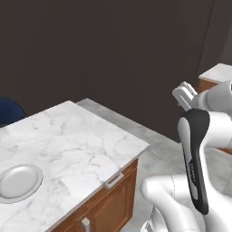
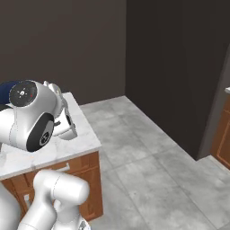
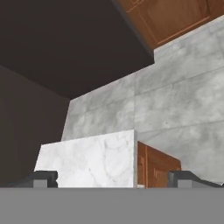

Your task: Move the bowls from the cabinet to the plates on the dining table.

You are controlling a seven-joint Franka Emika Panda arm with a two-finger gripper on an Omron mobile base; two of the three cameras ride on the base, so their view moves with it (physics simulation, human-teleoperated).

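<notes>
1. The hand (image 3: 113,179) is spread wide with nothing between its dark fingertips (image 3: 43,178); it hangs past the corner of the desk (image 1: 77,136), above the grey tiled floor (image 2: 148,157).
2. One pale round plate (image 1: 18,181) lies on the white veined marble top, near its left edge in the left base view, bare and well apart from the hand.
3. A dark blue chair (image 1: 9,111) stands at the far side of the desk.
4. Brown wooden doors (image 1: 108,206) form the base under the marble.
</notes>
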